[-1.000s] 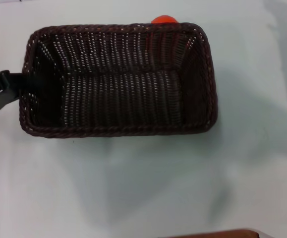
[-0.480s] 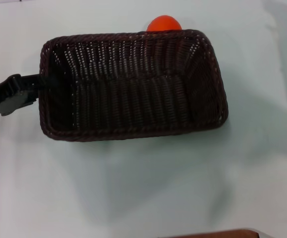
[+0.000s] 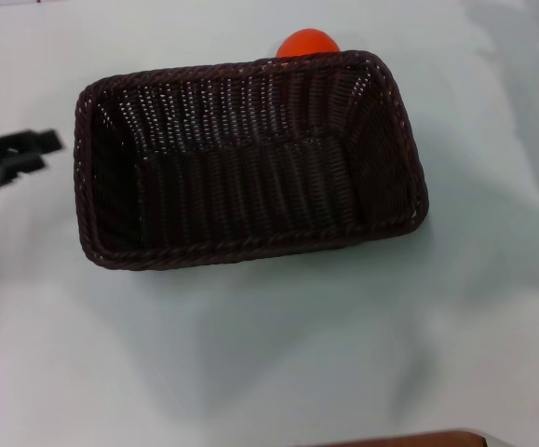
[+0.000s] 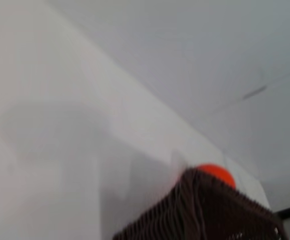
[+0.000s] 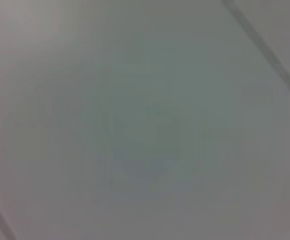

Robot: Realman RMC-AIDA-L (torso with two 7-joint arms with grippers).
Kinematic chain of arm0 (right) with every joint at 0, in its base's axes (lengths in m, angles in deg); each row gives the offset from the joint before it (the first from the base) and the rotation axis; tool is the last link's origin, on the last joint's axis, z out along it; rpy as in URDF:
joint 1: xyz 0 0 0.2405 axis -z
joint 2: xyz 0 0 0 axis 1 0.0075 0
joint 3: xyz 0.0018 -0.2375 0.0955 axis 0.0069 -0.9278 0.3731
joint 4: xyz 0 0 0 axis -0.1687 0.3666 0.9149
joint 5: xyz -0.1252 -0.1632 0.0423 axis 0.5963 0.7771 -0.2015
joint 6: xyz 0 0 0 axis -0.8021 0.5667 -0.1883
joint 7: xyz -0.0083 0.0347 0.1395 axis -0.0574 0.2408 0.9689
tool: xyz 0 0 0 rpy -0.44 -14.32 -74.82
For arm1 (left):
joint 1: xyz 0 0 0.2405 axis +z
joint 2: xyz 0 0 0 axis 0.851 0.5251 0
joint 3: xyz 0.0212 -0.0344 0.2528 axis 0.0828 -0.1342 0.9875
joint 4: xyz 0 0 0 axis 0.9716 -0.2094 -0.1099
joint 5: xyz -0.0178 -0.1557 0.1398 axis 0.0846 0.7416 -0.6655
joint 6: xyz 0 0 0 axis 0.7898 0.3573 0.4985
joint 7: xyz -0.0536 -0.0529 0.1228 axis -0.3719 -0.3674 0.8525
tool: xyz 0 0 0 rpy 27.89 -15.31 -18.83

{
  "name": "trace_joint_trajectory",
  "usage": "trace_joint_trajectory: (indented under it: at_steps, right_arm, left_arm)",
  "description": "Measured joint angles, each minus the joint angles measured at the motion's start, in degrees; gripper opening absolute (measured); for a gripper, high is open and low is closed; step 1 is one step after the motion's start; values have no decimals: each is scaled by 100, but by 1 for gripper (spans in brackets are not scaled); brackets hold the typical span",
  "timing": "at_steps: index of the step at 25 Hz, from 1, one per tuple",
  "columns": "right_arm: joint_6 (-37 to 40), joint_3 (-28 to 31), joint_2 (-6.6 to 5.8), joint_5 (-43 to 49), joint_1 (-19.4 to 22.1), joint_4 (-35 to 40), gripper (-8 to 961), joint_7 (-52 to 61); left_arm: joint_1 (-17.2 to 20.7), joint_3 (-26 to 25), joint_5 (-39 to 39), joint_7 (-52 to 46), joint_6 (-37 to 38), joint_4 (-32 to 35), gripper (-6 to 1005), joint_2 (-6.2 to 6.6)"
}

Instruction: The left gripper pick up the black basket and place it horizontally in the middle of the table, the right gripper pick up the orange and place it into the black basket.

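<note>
Since the black basket sits flat on the table with its long side running left to right, roughly central in the head view, the first half of the task looks done. Left gripper is just beside the basket's left end, apart from the rim, holding nothing. Its fingers are partly open, though blurred. The orange is outside the basket, behind the far rim, only its top showing. Touching the wall or just beside it: can't tell. Basket interior is empty. Right gripper isn't in the head view.

Left wrist view: a corner of the basket with the orange peeking over it, bare table beyond. That arm's own fingers don't show here.

Right wrist view: plain pale surface, nothing of the task in it, no fingers visible. That arm is moving, outside the head view.

Progress, my read: basket placement complete, left arm free of it. Left to do: right gripper has to reach the orange behind the far rim, grip it, lift over the rim and drop it inside. None of that is done yet.

Writing: no brands, labels or text readable on anything.
</note>
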Motion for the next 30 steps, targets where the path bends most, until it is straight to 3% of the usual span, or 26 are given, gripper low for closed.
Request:
trace_joint_trajectory:
  at_steps: [3,6,10,15,19,23,26,30]
  right_arm:
    - [0,-709,-89,3,93,-239,926,269]
    - [1,-1531,-318,65,197,-497,926,794]
    - [138,-2584,-894,927,199,-1049,926,2162]
    - [331,-3157,-1580,3350,39,-2351,926,4822]
    - [123,-3084,-1844,5214,-142,-3463,925,6774]
    - [-375,-2802,-1962,6974,-627,-4054,922,8588]
    - [-662,-2539,-1865,8021,-1044,-4233,920,9423]
    - [-696,-2561,-1680,8725,-1456,-4225,917,9818]
  left_arm:
    - [-100,-727,1,570,-296,134,485,93]
    - [-135,-1234,67,1120,-437,262,490,165]
    - [-125,-1854,756,2588,-553,529,497,57]
    - [-114,-1978,2170,4743,-763,1542,506,-45]
    - [-240,-1978,2687,5840,-808,2388,513,-25]
    - [-384,-1949,2751,6148,-812,2690,621,-25]
    - [-445,-1908,2740,6164,-837,2772,723,-19]
    - [-457,-1880,2732,6183,-934,2784,852,-24]
